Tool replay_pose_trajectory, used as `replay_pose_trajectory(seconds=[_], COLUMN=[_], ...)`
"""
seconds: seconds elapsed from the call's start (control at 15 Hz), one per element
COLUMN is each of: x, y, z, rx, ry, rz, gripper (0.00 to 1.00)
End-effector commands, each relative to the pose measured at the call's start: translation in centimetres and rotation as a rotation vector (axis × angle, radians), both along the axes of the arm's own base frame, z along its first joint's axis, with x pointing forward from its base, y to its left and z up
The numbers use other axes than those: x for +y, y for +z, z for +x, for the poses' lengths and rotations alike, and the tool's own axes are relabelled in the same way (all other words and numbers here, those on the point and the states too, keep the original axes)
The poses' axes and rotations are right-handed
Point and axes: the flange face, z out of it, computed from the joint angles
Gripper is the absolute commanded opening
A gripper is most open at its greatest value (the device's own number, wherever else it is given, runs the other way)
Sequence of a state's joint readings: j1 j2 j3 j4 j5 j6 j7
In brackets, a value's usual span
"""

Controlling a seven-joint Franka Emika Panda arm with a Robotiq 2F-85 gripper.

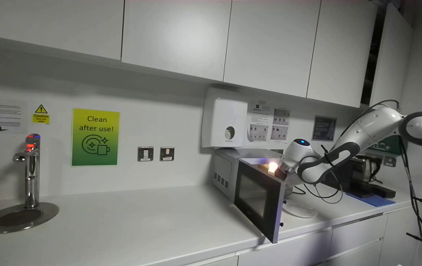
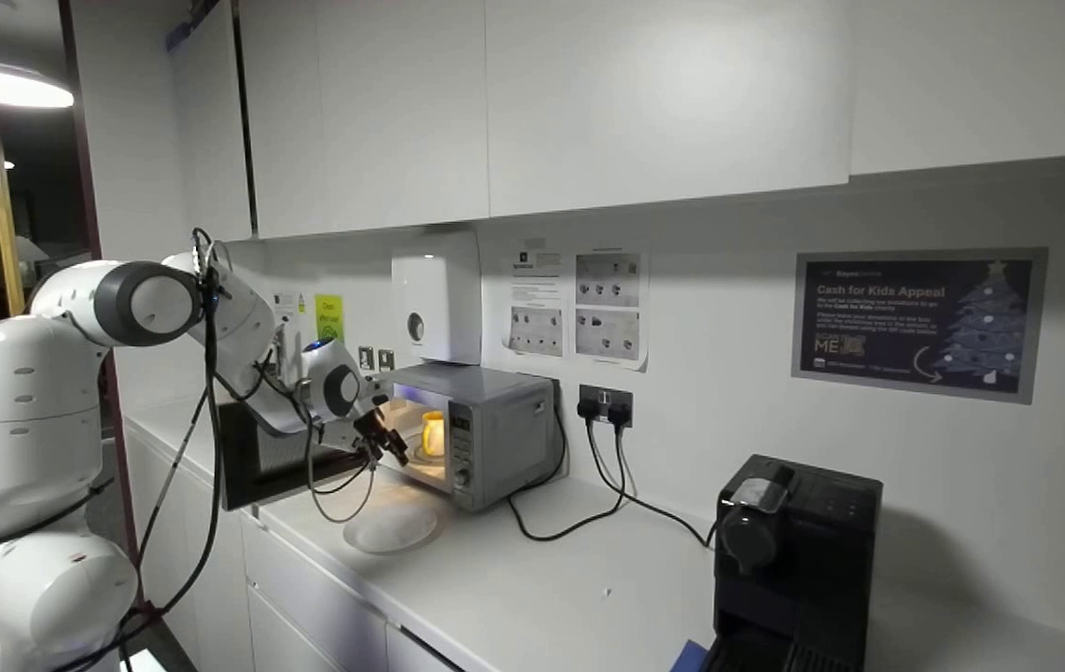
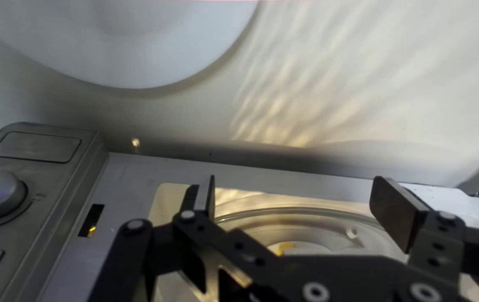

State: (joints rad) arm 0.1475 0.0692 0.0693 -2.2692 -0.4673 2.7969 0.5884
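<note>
Pincer (image 3: 294, 199) is hanging before the mouth of the microwave (image 2: 509, 434), its fingers (image 3: 395, 212) standing wide apart and pinching nothing. A yellow cup (image 2: 435, 434) is sitting inside the microwave, seemingly on the glass turntable (image 3: 319, 226); the wrist view is giving only a scrap of yellow, because the pincer's own body is blocking the rest. That poor sight could be inviting a blind knock that tips the cup over. Fingers this far apart risk catching the microwave's front edge if they are going in off-centre. The door (image 1: 259, 199) is standing open at the microwave's hinge side, close to the arm (image 1: 373, 127), so a sideways swing risks bumping it. A white plate (image 2: 390, 529) is lying in front of the microwave, where a low-dipping arm could be shoving it.
</note>
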Motion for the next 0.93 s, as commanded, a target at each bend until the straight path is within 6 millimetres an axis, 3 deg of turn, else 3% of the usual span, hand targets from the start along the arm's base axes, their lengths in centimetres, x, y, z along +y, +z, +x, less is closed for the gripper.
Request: replay_pose_trajectory(seconds=[0.0, 0.33, 0.87], x=[2.4, 4.2, 4.3], y=[-0.1, -1.3, -2.2], z=[1.3, 1.9, 1.3], rx=[-0.06, -0.115, -0.095], ry=[-0.016, -0.009, -0.015], rz=[-0.011, -0.027, -0.048], gripper=[1.0, 1.0, 1.0])
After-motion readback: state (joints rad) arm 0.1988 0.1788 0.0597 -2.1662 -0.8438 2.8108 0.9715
